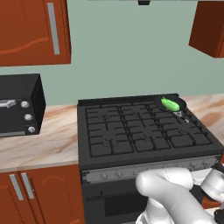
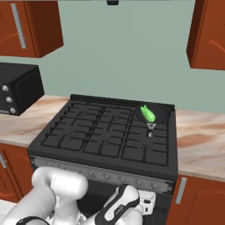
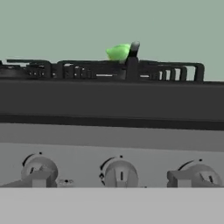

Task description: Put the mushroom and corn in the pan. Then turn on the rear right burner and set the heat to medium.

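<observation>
the pan (image 1: 170, 104) sits on the rear right burner (image 2: 154, 115) of the stove (image 1: 144, 131), its grey handle (image 2: 150, 127) pointing toward the front. the corn (image 2: 147, 113) lies inside the pan. the arm is bent low before the stove front; the hand view faces the knobs (image 3: 120, 174) on the front panel, with the corn above the grates. the gripper's jaws stand fully apart, holding nothing.

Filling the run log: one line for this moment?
bright green corn in small black frying pan | pan on black stove rear right | tool low facing grey knobs, open
</observation>
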